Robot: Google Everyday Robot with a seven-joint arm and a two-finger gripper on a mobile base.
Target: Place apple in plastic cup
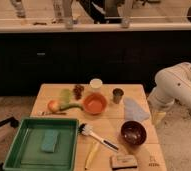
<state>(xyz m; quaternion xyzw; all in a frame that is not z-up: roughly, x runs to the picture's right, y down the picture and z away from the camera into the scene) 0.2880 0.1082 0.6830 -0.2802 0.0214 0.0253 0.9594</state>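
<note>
"Pale wood all round: the table (109,122) is crowded, and its left edge is where the apple (53,105) sits, near the rim."

"And the plastic cup (65,95)?"

"Just behind the apple and a little to the right, upright, near it but apart. A green curved thing (73,106) lies just to the right of the apple, reaching toward the orange bowl (94,103)."

"Room to move?"

"Not much at the back. A cream-white cup (95,84), a dark metal cup (118,94) and a small dark clump (78,91) line the far side. The green tray (14,150) fills the near left corner with a sponge (50,141) in it. Bare wood shows between the bowl and the tray, and at the far right corner."

"The right side?"

"A pale cloth (135,109) by the right edge, a dark bowl (133,132) nearer, and a white brush (96,136) between that bowl and the tray."

"The gripper (158,116)?"

"Off the table — raised beside the right edge, at the end of the white arm (179,85), well apart from the apple and the cup. Whether it is open or closed, or touching anything, I cannot tell."
</note>
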